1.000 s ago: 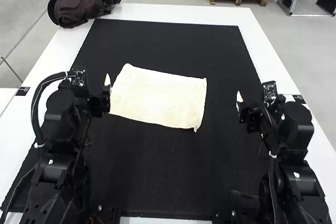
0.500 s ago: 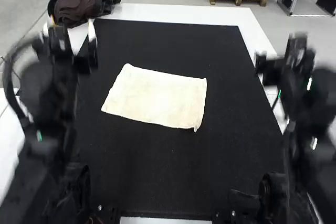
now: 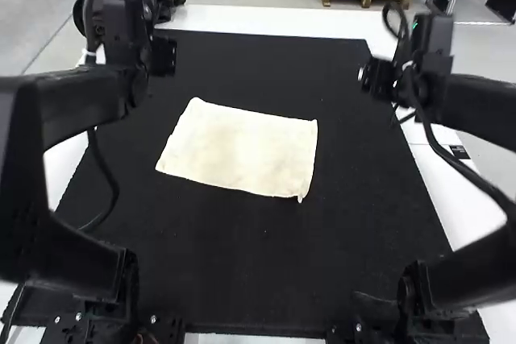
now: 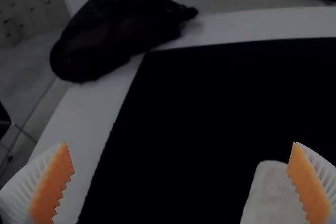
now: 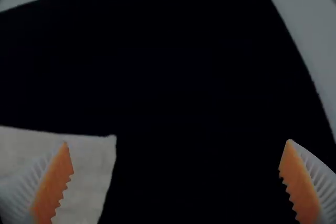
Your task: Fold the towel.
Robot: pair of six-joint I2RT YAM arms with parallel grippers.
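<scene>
Either side of the towel, left gripper and right gripper are hanging released, probably needing level corner pinches.

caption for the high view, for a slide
Cream towel spread on a black mat, the left arm and right arm raised on either side of it.

High and wrist cameras overlook the same mat.
</scene>
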